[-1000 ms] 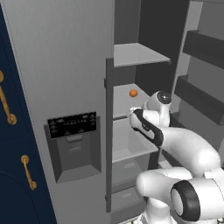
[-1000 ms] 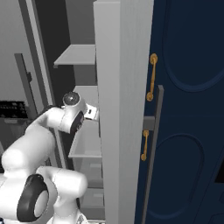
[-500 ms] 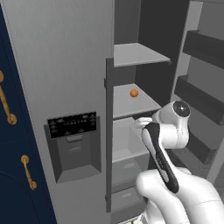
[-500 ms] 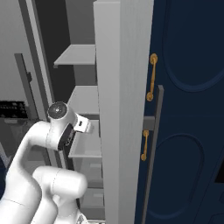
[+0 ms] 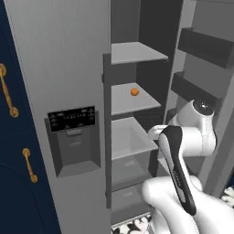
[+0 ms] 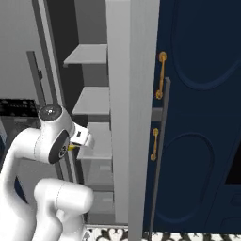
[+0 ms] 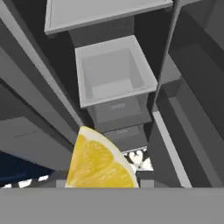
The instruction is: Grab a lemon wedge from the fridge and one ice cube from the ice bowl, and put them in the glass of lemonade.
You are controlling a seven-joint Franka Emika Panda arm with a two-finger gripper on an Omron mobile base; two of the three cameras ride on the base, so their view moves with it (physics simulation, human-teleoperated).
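Holding the lemon wedge in front of the open fridge

Inspecting the hand view, the lemon wedge (image 7: 101, 161) sits at the bottom of the frame where the fingertips stand, its cut yellow face toward the camera and its pale rind along the upper edge. The tips themselves show on either side of the wedge, and its place between them shows the hand gripping it at a partly closed width. In the right base view a small yellow speck (image 6: 71, 147) shows at the hand (image 6: 81, 139), just under the wrist.

The fridge (image 5: 55, 68) stands with its right door (image 5: 205, 59) swung open; the left door is closed and carries the black dispenser panel (image 5: 72, 119). Inside, grey shelves (image 5: 137, 52) are stacked one above another, with a pale drawer bin (image 7: 114, 74) below them. A small round orange item (image 5: 134, 92) rests on the second shelf, well apart from the hand.

The arm (image 5: 183, 151) is folded in front of the lower compartment, outside the shelves. In the right base view the hand is just beside the edge of the open door. Navy cabinets (image 6: 197, 117) with brass handles (image 6: 161, 75) flank the fridge on either side. A patterned floor (image 5: 132, 226) shows below the fridge base
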